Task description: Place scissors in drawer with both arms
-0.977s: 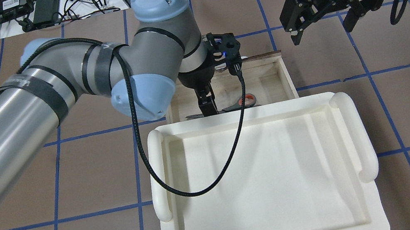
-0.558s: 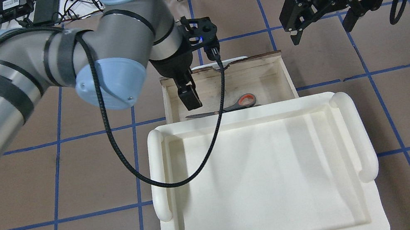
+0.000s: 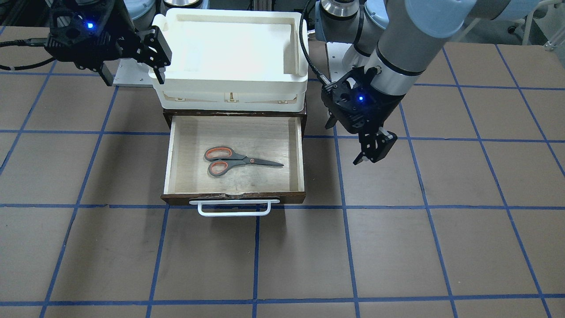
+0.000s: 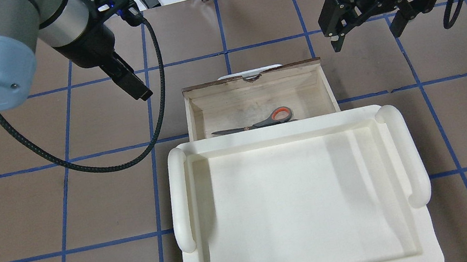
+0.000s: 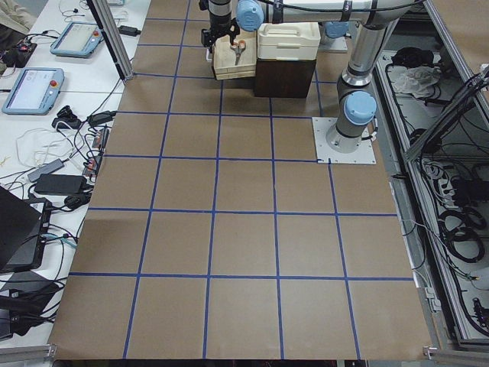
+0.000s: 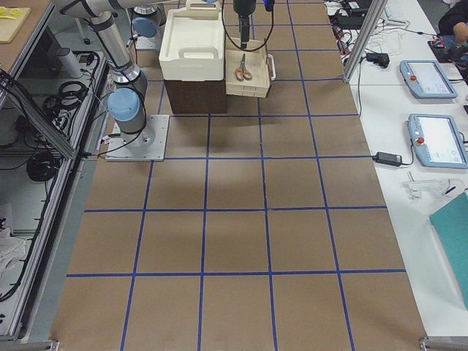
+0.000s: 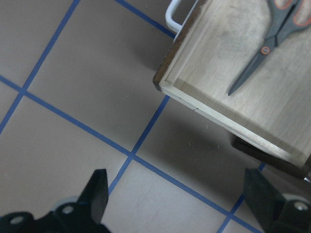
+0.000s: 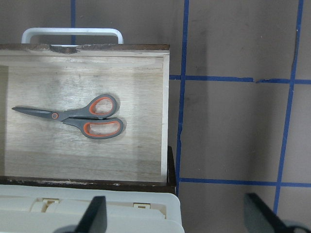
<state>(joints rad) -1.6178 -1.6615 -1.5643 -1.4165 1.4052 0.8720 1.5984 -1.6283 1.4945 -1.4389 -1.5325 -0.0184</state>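
The drawer (image 3: 301, 154) is standing pulled open on the worktop (image 3: 397, 247), its white bar handle (image 3: 234, 213) facing away from the robot. The scissors (image 3: 234, 160) are lying flat on the drawer's pale plywood floor. Their blades are together, the orange-lined loops are pointing toward the robot's right and the tip toward its left. Nothing is touching them. In the overhead view the scissors are lying close to the drawer's robot-side edge, partly hidden by the rim of the cream-white tray (image 4: 179, 193). This tray is sitting on top of the dark-brown cabinet that houses the drawer.

The left tool (image 3: 371, 152) is hanging above bare worktop beside the drawer, on the robot's left of it and clear of its side wall. Its wrist view shows the two fingers (image 7: 97, 194) spread wide apart with only brown worktop and blue grid tape between them, and it is gripping nothing. A black cable (image 4: 91, 168) is looping down from the left wrist.

The right tool (image 4: 365, 35) is hovering on the robot's right of the drawer, raised and apart from it. Its fingers (image 4: 336, 43) are likewise splayed apart and are carrying nothing. Its wrist camera is looking straight down on the open drawer and the scissors.
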